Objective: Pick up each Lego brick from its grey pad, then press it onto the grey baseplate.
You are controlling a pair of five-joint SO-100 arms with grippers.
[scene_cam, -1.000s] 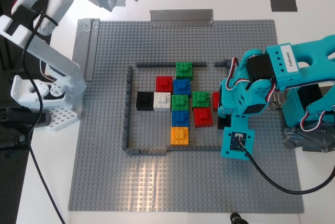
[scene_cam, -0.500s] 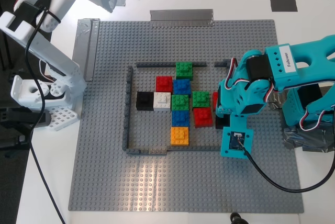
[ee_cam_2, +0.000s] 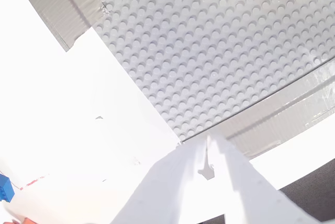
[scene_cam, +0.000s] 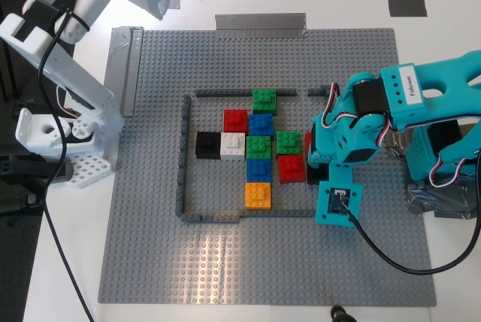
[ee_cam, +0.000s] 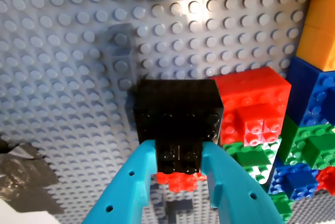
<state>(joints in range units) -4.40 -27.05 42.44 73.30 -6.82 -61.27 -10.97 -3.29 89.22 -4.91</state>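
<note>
Black Lego brick (ee_cam: 178, 116) sits clamped in my first end effector (ee_cam: 179, 169); my second end effector (ee_cam_2: 207, 153) is closed, empty.

My first gripper (scene_cam: 319, 174) inches toward the exterior view's left, while the white arm (scene_cam: 75, 6) lowers slightly.

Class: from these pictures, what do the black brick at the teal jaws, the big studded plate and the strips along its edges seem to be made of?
Black brick: glossy moulded plastic, judging by its sheen and studs. Grey baseplate: moulded plastic with a duller sheen and a uniform stud grid. Edge strips: probably silvery adhesive tape, since they look wrinkled and reflective.
</note>
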